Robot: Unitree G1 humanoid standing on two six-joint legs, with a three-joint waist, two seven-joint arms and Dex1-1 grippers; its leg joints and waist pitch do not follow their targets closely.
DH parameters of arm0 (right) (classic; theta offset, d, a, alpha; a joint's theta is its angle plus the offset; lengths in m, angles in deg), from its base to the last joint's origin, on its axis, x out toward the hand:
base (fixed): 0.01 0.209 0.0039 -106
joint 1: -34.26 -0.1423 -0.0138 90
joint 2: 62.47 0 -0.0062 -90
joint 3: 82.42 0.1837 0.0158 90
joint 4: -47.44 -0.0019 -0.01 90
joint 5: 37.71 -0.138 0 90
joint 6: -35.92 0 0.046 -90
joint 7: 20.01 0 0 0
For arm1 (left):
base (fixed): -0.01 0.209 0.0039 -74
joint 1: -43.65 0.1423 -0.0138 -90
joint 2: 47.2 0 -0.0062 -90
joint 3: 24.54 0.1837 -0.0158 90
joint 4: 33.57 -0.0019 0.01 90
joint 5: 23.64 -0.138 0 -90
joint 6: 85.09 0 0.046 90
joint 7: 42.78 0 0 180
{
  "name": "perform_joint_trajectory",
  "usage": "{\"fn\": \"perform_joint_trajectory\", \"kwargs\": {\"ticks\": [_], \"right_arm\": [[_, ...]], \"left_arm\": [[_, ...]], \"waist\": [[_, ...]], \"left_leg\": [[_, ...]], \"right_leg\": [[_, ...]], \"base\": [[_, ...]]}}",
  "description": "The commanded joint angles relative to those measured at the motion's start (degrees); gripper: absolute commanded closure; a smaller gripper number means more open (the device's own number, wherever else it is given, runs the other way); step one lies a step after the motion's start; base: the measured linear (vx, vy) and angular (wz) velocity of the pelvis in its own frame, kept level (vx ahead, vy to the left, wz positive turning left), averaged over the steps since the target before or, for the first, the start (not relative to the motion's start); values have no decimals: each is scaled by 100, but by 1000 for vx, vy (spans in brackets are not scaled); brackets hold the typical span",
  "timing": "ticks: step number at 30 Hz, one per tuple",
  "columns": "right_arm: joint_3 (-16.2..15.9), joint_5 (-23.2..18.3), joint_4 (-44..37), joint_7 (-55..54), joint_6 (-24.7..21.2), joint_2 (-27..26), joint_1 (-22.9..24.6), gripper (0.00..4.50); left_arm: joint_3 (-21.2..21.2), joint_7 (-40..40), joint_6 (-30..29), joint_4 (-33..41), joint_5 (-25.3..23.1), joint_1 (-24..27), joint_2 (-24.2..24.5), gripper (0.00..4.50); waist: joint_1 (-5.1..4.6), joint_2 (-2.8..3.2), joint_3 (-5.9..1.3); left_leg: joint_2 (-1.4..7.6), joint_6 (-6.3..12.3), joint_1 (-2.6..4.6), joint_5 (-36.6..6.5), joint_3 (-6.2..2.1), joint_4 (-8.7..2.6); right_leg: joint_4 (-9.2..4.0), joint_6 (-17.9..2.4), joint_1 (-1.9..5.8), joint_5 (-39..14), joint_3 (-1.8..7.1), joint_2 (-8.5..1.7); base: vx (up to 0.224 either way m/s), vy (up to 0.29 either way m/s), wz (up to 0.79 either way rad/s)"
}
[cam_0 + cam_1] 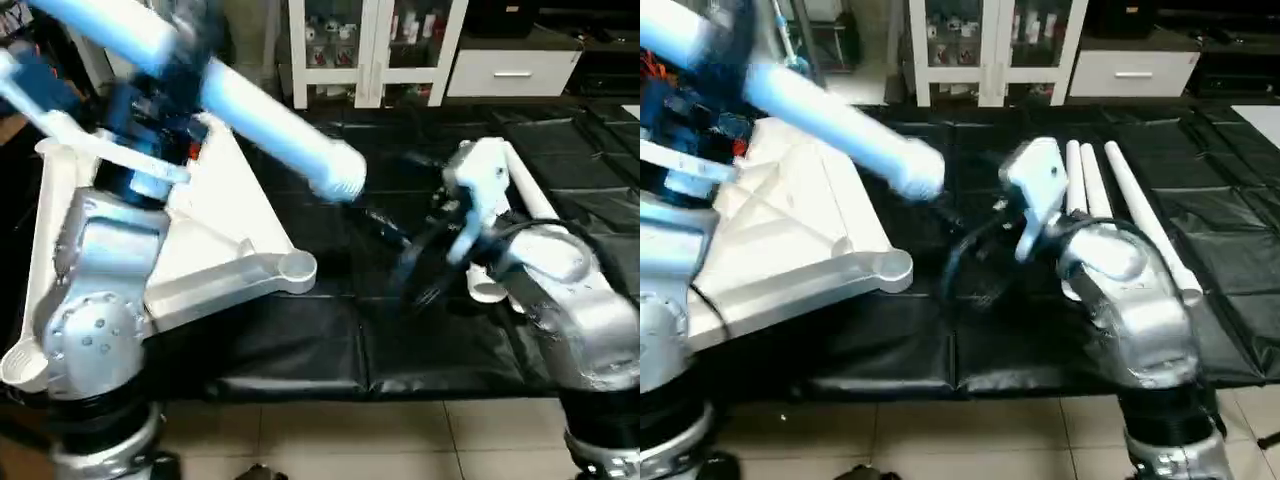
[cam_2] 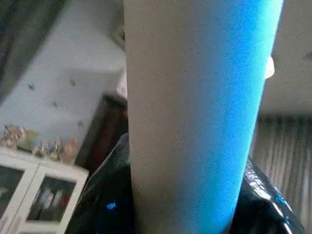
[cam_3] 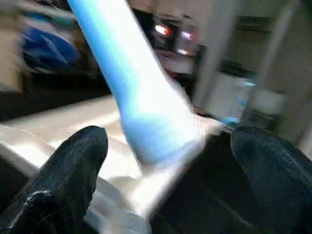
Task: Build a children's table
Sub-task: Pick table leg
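No readable text, labels, brands, numbers or signs appear anywhere; items inside the white glass-door cabinet [image 1: 375, 45] are too small and blurred to read.

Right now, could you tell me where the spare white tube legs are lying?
In the right eye view, three long white tapered tube legs lie side by side on the black mat, on the robot's right, just behind its right forearm.

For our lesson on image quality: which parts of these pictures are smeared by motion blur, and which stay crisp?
Left eye view: the long white tapered tube leg is smeared, while the white ribbed plastic tabletop stays fairly crisp. Right wrist view: the leg end and background streak. Left wrist view: the leg looms soft, tinted blue.
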Motion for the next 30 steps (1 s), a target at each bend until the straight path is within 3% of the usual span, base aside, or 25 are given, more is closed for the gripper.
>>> {"fn": "perform_joint_trajectory", "kwargs": {"ticks": [1,3,4,8,9,12,15,17,20,26,30], "right_arm": [[266,-353,-55,143,-271,76,-204,0],[346,-459,89,149,-413,57,-334,0],[360,-483,241,174,-523,55,-455,0],[220,-670,726,542,-937,198,-801,0],[138,-794,859,760,-1062,292,-879,0],[-6,-933,1201,1274,-1293,454,-1036,0],[-211,-771,1496,1650,-1239,608,-1128,0],[-474,-485,1610,1923,-1022,753,-1144,0],[-594,-540,1554,2096,-1048,824,-1116,0],[-900,-373,1507,2457,-819,962,-948,0],[-914,-364,1414,2559,-624,895,-864,0]], "left_arm": [[176,296,-224,-135,-151,-11,229,273],[283,429,-347,-220,-213,-42,418,273],[392,526,-496,-313,-250,-92,562,273],[862,1042,-805,-555,-415,-271,960,273],[969,1143,-895,-623,-392,-350,1003,273],[1273,1307,-1080,-731,-487,-579,1072,273],[1519,1427,-1244,-814,-559,-784,1106,273],[1665,1449,-1394,-916,-611,-952,1106,273],[1665,1505,-1550,-946,-434,-1083,1041,273],[1826,1654,-1840,-840,-184,-1277,924,273],[1876,1713,-1998,-790,-65,-1277,854,273]], "waist": [[-15,7,-304],[-13,10,-294],[-28,-31,-304],[-14,-27,-318],[-7,-68,-335],[13,-77,-352],[31,-150,-365],[48,-147,-362],[58,-151,-363],[72,-137,-350],[85,-134,-351]], "left_leg": [[417,-496,310,-2170,-244,-584],[427,-716,327,-2314,-239,-607],[419,-737,327,-2312,-237,-602],[400,-784,322,-2178,-223,-592],[401,-728,323,-2048,-209,-574],[404,-570,286,-1651,-188,-557],[407,-296,252,-1177,-154,-506],[406,-204,264,-1067,-135,-480],[418,-88,261,-1020,-135,-469],[432,-94,275,-1169,-132,-476],[440,-95,275,-1203,-137,-478]], "right_leg": [[-423,-852,29,-1136,136,-204],[-434,-825,-7,-1328,137,-217],[-433,-834,-2,-1324,136,-213],[-418,-889,-5,-1322,144,-236],[-405,-949,19,-1148,140,-236],[-366,-1086,61,-748,135,-243],[-329,-1357,121,-281,122,-267],[-321,-1454,108,-215,123,-270],[-309,-1579,135,-218,122,-282],[-312,-1724,134,-290,119,-280],[-305,-1741,142,-256,118,-282]], "base": [[0,0,0],[0,0,0],[0,0,0],[0,0,0],[0,0,0],[0,0,0],[0,0,0],[0,0,0],[0,0,0],[0,0,0],[0,0,0]]}}
